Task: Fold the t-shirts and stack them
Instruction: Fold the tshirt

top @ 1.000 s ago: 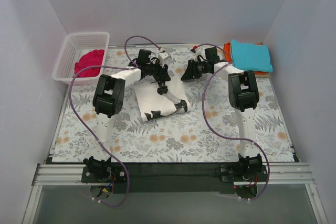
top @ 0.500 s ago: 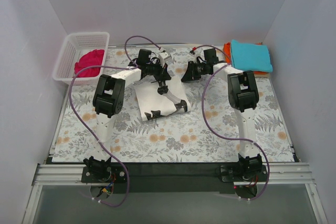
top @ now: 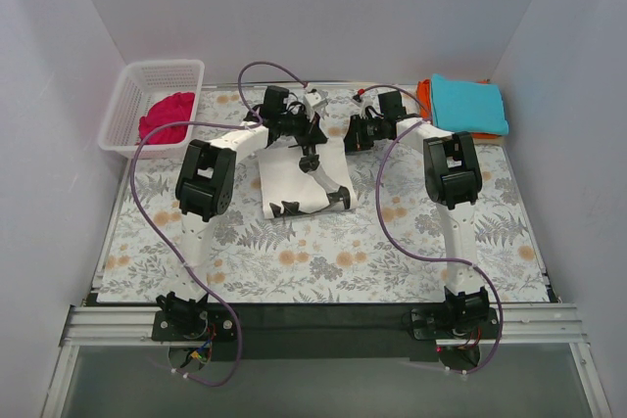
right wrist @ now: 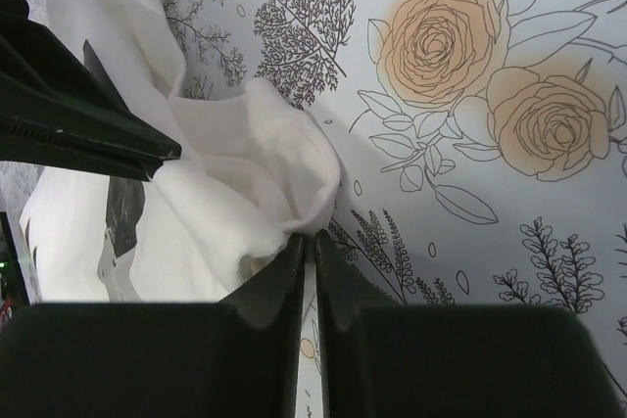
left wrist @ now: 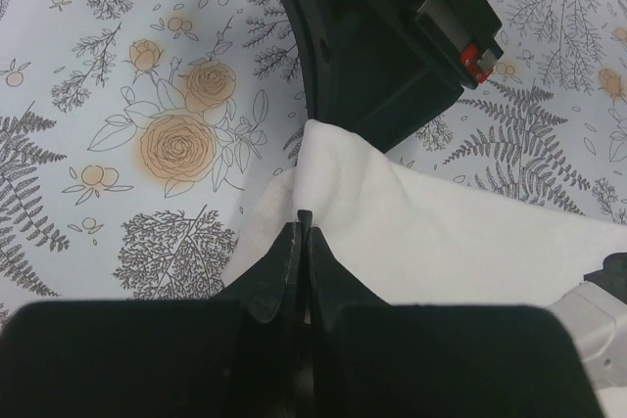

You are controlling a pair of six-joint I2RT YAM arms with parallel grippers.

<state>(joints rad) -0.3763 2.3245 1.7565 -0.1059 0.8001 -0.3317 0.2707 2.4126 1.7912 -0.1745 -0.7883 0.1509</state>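
While both jaws pinch the off-white t-shirt (top: 294, 185), a magenta t-shirt (top: 167, 116) partly fills the basket (top: 118, 110).

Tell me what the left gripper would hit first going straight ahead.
Past the off-white t-shirt pinched in the left gripper, probably the right arm's black housing; depth unclear.

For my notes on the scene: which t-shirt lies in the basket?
The magenta t-shirt, in the white basket. The off-white t-shirt is on the table; the teal t-shirt sits on the orange t-shirt, far right.
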